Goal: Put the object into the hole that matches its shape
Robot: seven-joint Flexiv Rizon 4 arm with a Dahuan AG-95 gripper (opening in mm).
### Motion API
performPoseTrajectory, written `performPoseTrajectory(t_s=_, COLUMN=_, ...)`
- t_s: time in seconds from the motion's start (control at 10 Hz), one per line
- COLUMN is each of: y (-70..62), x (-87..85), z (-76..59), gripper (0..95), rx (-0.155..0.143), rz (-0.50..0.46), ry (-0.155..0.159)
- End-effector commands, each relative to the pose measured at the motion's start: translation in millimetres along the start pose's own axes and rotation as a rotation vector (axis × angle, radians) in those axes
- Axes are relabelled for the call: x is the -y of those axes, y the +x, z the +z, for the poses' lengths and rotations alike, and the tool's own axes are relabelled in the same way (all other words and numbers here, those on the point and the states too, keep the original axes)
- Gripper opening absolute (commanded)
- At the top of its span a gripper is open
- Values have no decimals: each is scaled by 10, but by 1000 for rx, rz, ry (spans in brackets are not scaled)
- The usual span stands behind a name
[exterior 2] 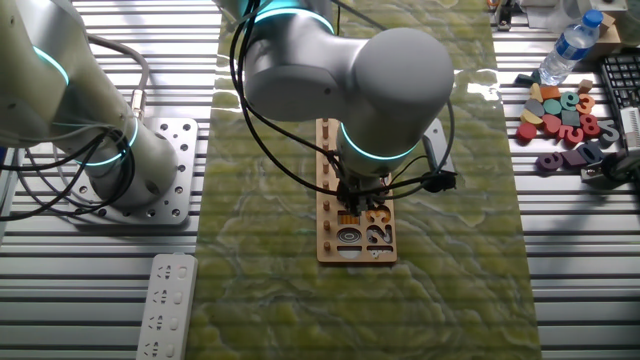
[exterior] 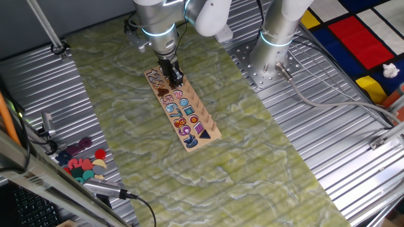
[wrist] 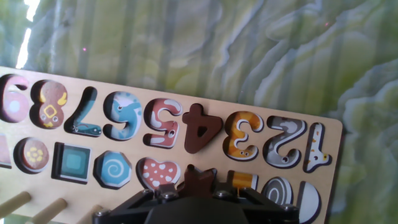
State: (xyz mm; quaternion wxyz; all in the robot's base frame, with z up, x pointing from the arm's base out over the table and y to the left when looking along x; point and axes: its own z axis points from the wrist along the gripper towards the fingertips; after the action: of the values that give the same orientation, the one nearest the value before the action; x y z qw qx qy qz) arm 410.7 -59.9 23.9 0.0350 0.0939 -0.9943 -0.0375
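Note:
My gripper (wrist: 198, 188) is shut on the dark reddish-brown star piece (wrist: 197, 177), whose points stick out between the fingers at the bottom of the hand view. It is low over the long light-wood puzzle board (wrist: 333, 140), in the shape row between the heart piece (wrist: 158, 172) and a yellow piece (wrist: 242, 180). The star-shaped hole is hidden under the piece and the gripper. I cannot tell whether the star touches the board. The gripper (exterior: 172, 79) stands over the board's far end (exterior: 211, 133). In the other fixed view the gripper (exterior 2: 350, 205) is over the board (exterior 2: 328, 150).
Loose coloured pieces (exterior: 82, 161) lie on the metal table beside the green mat; they also show in the other fixed view (exterior 2: 565, 115). A second arm's base (exterior: 278, 38) stands behind the mat. A white power strip and a water bottle (exterior 2: 570, 45) lie off the mat.

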Motion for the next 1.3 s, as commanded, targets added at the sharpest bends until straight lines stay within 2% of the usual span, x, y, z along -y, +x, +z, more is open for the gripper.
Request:
performPoseTrajectory(t_s=0.1, y=-1, x=2, z=8, gripper=0, rx=2, rz=-1, ry=-1)
performPoseTrajectory(t_s=1.3, y=-14, x=12, z=24, gripper=0, rx=9, rz=-5, ry=2)
